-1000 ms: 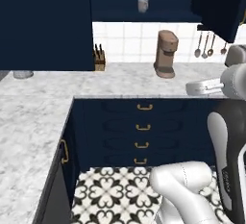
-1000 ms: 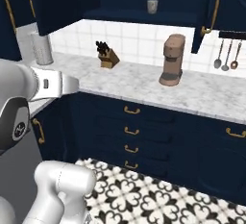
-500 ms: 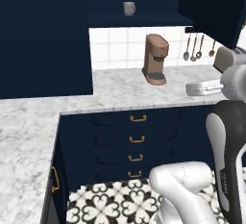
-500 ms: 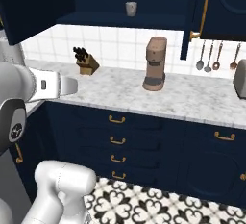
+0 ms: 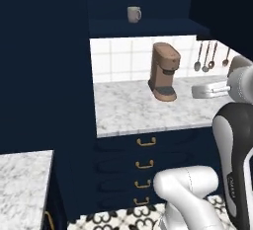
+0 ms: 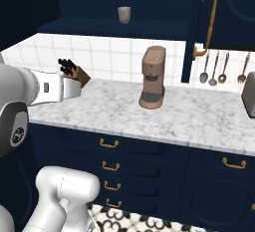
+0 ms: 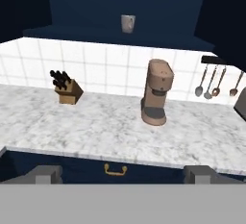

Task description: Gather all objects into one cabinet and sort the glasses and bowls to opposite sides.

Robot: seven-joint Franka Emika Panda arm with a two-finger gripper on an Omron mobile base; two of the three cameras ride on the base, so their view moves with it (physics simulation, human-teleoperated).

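We judged this an approach step, with nothing yet gathered. Our gripper (image 7: 123, 172) stood wide and empty, its tips low in the hand view, pointed over the marble table (image 7: 96, 131) toward the open cabinet (image 6: 119, 27) above. The grey-beige mug (image 7: 128, 23) sat alone on the cabinet shelf, well above the coffee machine (image 7: 157, 91) and the knife block (image 7: 66, 89). The door with the golden handle (image 6: 208, 22) hung open at the right. Next, we would need to find the cups and bowl.
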